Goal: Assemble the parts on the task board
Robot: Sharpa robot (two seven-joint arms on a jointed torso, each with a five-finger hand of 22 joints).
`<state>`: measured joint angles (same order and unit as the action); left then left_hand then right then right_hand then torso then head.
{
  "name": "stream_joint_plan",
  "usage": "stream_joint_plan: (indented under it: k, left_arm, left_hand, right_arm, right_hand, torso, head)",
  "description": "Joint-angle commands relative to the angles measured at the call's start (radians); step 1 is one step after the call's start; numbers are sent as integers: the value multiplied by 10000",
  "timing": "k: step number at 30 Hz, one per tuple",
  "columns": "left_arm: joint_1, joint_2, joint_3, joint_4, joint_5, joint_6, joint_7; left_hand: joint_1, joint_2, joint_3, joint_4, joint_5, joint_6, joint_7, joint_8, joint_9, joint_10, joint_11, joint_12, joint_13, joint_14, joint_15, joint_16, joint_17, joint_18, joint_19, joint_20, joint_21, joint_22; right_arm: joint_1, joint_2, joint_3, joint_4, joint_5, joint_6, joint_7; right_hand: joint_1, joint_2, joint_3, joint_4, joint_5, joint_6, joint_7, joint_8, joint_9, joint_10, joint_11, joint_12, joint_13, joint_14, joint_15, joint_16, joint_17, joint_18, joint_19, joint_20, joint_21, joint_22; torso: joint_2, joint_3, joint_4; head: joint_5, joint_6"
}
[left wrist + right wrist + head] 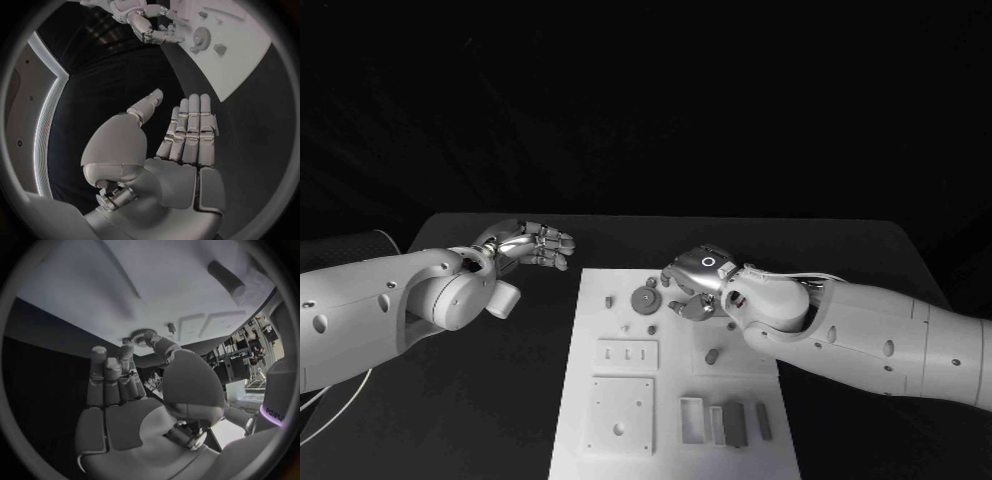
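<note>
L hand (531, 244) flat, R hand (698, 283) over board (668, 415)

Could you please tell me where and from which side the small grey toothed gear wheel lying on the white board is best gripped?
Probably by its toothed rim, from above: the small grey gear wheel lies flat on the white task board, leaving its edge and raised hub to pinch.

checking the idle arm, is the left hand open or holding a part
Open: the left hand holds nothing, fingers straight, over the black table.
</note>
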<state>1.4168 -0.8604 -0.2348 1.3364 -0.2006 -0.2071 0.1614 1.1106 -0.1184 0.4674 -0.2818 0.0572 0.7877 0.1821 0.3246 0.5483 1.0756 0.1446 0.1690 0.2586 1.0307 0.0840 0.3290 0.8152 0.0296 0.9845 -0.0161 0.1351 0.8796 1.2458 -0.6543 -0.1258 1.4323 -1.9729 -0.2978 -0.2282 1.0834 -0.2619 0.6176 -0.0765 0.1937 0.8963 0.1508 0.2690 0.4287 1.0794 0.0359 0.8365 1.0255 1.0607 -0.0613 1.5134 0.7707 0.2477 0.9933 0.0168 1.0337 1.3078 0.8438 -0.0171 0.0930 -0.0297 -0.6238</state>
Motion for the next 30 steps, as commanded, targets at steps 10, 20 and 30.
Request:
stream_joint_plan:
  k: [10,20,30]
  left_arm:
    - [17,11,11,-33,-22,30,183]
    - [17,37,14,-211,-7,57,296]
    - [17,80,12,-308,-6,111,281]
  left_hand:
    - [-15,-48,-31,-39,-62,34,11,-61,23,-57,-7,-68,14,61,-26,-78,23,137,-5,-18,-53,13]
    - [12,-2,-9,-45,-61,56,-50,-83,57,-213,70,-216,-18,-25,22,-223,44,124,-98,20,-137,3]
    - [42,10,5,-49,-61,62,-45,-95,68,-273,104,-287,-38,-12,26,-256,61,130,-96,27,-150,8]
  right_arm:
    - [19,-875,520,416,1500,-492,232]
    - [249,-2065,675,558,3922,-934,1650]
    - [322,-2699,672,-307,5854,-105,3293]
  right_hand:
    - [64,-52,24,85,43,-11,-18,-17,-16,-17,10,53,-40,-9,-9,11,-13,141,25,-18,-22,133]
    - [894,381,156,-841,38,-223,90,-47,-38,-265,116,-1530,-1716,-49,44,-647,-464,141,-147,19,-229,70]
    - [968,680,300,-1578,44,-395,205,60,-17,-409,544,-4798,-4854,-201,445,-956,-814,141,-353,247,-489,35]
  torso:
    - [-11,-11,17]
    - [-17,4,-22]
    - [-41,78,-66]
  head:
    - [-112,112]
    - [-369,285]
    - [-487,301]
